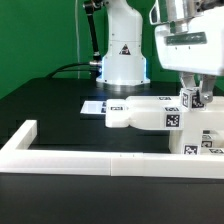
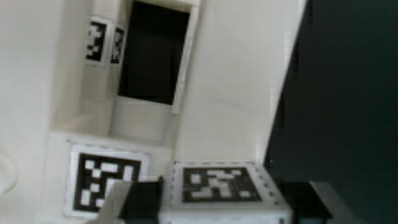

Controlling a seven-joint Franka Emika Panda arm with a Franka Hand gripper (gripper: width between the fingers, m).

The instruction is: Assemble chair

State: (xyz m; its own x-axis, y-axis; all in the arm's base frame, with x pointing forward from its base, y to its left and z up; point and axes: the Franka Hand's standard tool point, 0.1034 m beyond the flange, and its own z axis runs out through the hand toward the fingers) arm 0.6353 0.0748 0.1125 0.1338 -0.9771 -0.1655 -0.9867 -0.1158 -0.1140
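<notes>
- I see the gripper [image 1: 193, 98] closed on a tagged white post [image 1: 189, 101].
- A flat white slab [image 1: 140, 113] lies beside it, behind the border wall [image 1: 70, 160].

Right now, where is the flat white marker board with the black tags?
In the exterior view, the marker board lies flat on the black table, in front of the robot base and toward that view's left of the white chair slab.

table [image 1: 50, 105]: black | on it: chair parts [image 1: 140, 114], marker board [image 1: 95, 106], border wall [image 1: 60, 158]
</notes>
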